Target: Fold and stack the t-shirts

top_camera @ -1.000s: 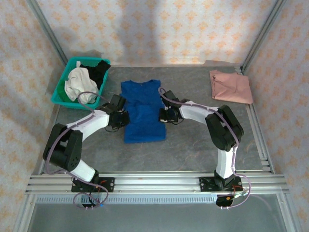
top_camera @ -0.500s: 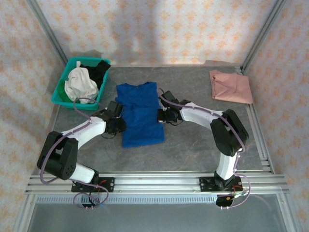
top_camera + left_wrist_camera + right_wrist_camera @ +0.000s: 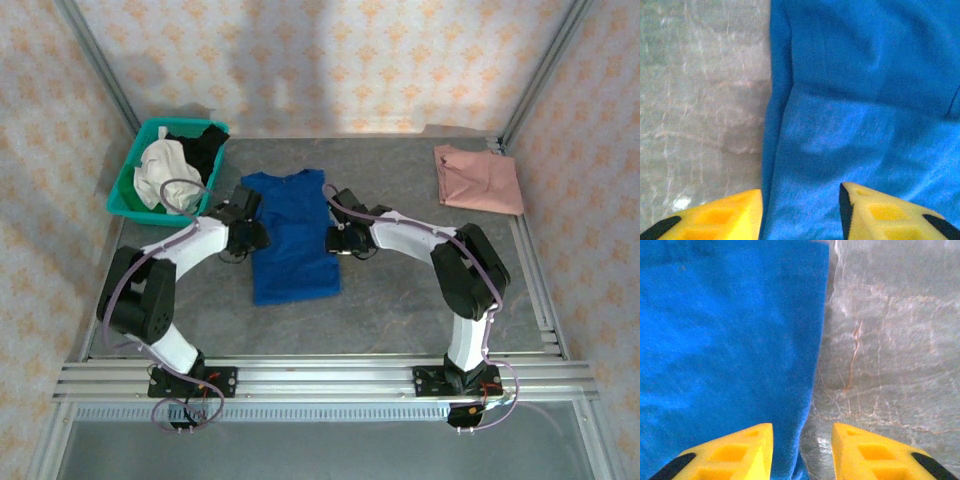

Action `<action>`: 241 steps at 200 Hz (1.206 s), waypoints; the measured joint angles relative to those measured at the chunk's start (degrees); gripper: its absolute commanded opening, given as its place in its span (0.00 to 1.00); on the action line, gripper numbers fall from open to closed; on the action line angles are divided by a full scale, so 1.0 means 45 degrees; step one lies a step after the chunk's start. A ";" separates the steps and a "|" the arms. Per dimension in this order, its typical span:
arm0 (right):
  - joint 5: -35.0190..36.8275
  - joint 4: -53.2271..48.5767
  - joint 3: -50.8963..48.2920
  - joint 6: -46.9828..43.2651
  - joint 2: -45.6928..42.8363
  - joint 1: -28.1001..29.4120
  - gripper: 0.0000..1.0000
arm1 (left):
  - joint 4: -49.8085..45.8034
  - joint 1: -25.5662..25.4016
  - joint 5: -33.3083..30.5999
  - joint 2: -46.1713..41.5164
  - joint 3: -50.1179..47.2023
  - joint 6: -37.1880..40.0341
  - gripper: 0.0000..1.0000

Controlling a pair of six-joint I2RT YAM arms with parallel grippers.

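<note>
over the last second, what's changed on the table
The blue t-shirt slid slightly to the left, most at its collar end. The left gripper and right gripper shifted with it and still straddle its side edges, jaws open; both have released it. The left arm's elbow swung toward the near edge, then came back. The pink t-shirt and the teal basket stayed put.
</note>
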 measured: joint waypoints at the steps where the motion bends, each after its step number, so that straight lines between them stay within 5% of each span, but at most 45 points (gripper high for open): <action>1: 0.0010 -0.0019 0.0053 -0.0015 0.0010 -0.0015 0.39 | -0.0005 0.0019 0.0000 0.0078 0.0068 0.0019 0.41; 119: -0.0709 -0.0175 0.3512 -0.0549 0.3283 -0.1161 0.40 | -0.0189 0.0971 0.0068 0.2365 0.1972 0.0772 0.19; 171: -0.1248 -0.0180 0.3823 -0.0583 0.3662 -0.1161 0.20 | -0.0189 0.1141 0.0457 0.2773 0.2147 0.0937 0.00; 209: -0.1263 -0.0185 0.3823 -0.0665 0.3657 -0.1161 0.01 | -0.0204 0.1166 0.0583 0.2705 0.2205 0.0947 0.00; 241: -0.1263 -0.0194 0.3823 -0.0670 0.3628 -0.1161 0.00 | -0.0393 0.1166 0.0588 0.2152 0.2205 0.0986 0.00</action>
